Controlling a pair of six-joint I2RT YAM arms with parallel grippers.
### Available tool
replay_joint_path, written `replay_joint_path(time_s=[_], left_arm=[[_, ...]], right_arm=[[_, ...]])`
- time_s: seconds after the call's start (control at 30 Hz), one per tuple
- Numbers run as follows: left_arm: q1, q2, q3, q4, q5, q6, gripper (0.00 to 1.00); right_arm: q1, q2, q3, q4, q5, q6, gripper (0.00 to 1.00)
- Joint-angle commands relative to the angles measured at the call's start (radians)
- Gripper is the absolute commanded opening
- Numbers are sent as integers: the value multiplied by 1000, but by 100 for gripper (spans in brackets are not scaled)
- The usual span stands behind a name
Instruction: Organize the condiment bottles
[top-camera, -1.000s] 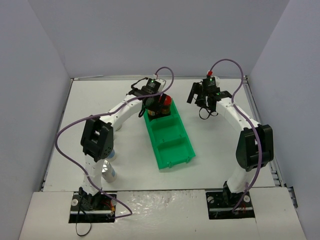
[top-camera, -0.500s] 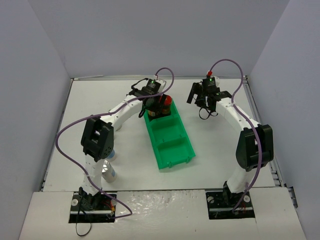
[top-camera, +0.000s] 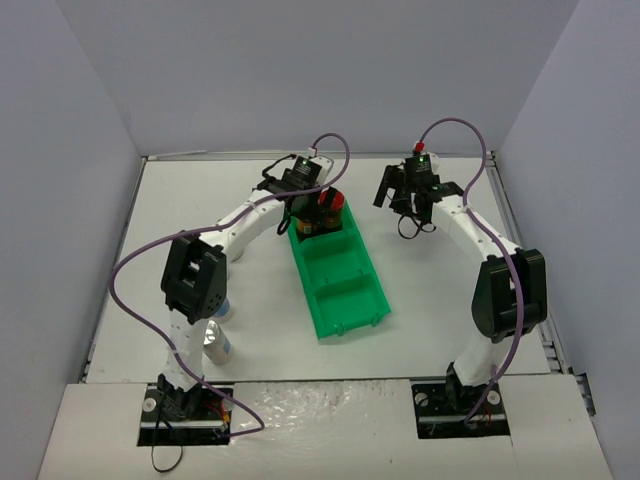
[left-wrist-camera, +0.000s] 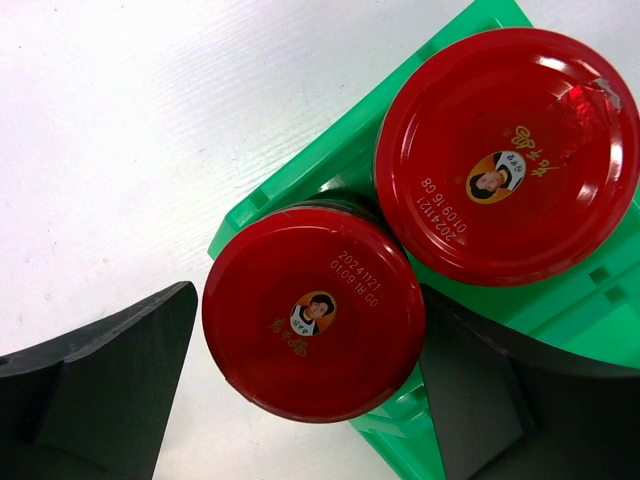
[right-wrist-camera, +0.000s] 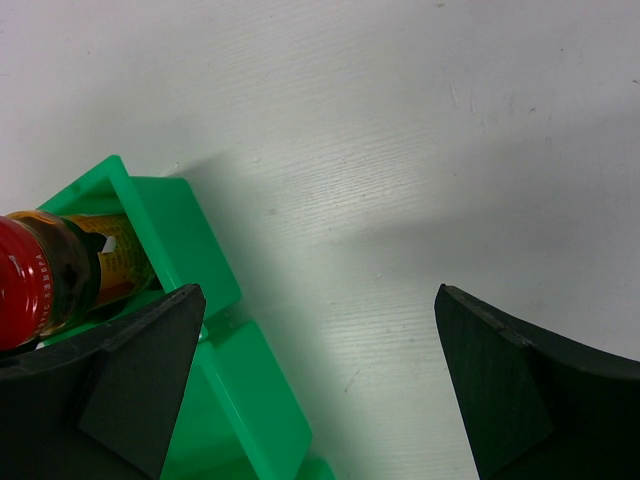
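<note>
Standing upright in the 12 o'clock end compartment of the green three-compartment plastic bin (left-wrist-camera: 322, 165), a dark glass jar with a round red metal cap (left-wrist-camera: 313, 312) touches a second red-capped jar (left-wrist-camera: 508, 155) at its 1 o'clock. Like kinds appear to be grouped per compartment; the other two compartments are unfilled.

The left gripper (left-wrist-camera: 313, 375) straddles the nearer jar, jaws apart; a gap shows at 9 o'clock, so nothing is gripped. Judged: jar stands unaided.

The right gripper (right-wrist-camera: 320, 390) hangs wide and empty over bare table at the bin's 3 o'clock, probably kept out of the left arm's way.

A clear silver-capped bottle (top-camera: 218, 345) waits at the table's 7 o'clock.

The surface is a white table (top-camera: 440, 290), flat and matte. Plain grey-blue walls (top-camera: 300, 70) enclose three sides.
</note>
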Motion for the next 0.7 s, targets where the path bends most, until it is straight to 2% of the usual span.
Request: replay_joint_path(time_s=[0.0, 0.53, 0.6, 0.67], left_arm=[[-3, -112, 73, 57, -23, 32, 84], [-5, -279, 122, -4, -38, 40, 84], [-5, -306, 113, -35, -74, 14, 84], [-5, -348, 95, -68, -192, -14, 85]], right_arm=[[-3, -42, 13, 19, 4, -13, 97], [0, -43, 1, 27, 7, -10, 97], [0, -44, -2, 28, 7, -10, 97], [0, -44, -7, 32, 6, -10, 97]])
